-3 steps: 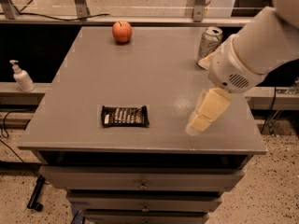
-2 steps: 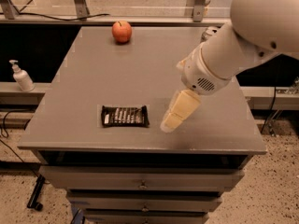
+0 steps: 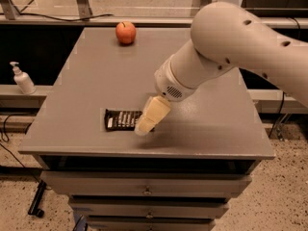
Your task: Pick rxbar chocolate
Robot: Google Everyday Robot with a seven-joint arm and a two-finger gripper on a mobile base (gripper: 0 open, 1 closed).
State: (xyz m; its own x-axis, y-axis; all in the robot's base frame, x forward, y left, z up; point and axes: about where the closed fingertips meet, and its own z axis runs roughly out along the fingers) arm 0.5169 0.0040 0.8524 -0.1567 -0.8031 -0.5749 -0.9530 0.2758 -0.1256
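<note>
The white arm (image 3: 231,47) sweeps in from the right, elbow high, wrist tilted down and to the left. The gripper (image 3: 146,124) points down at the grey table (image 3: 91,76), its tip over the right end of the chocolate bar (image 3: 120,120), perhaps touching it. Spread or closed, I cannot tell. The bar lies flat near the front edge, and the apple (image 3: 125,32) sits well apart at the back.

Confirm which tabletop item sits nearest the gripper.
The rxbar chocolate: the gripper is right at one end of it, while the red apple sits far back.
</note>
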